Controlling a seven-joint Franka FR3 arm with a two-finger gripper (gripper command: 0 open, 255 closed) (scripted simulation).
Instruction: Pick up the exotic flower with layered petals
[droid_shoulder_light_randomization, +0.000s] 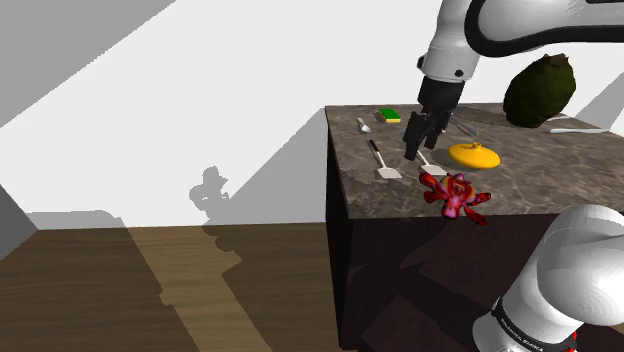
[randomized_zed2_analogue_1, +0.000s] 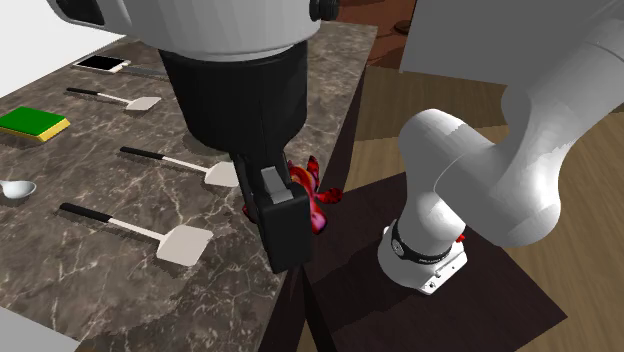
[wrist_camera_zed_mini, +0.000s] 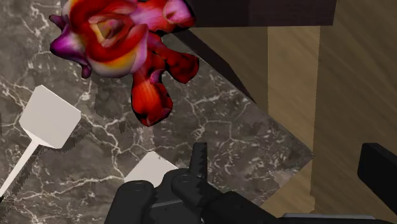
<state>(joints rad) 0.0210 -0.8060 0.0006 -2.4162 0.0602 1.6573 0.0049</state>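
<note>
My fingers stood apart and empty above the counter, the red flower lying untouched just ahead of them at its edge, and it looked light and frail, so I judged its thick middle the safest hold.

Glossy white arm, all-blk gripper, blk lettered band nr base

The shoulder view looks from behind the arm, some way off, across the tabletop toward a white wall. The second exterior view hangs close over the tabletop's left end, facing along it with the stand at right. The wrist view looks steeply down from near. All three share the flower at the tabletop's edge.
</note>
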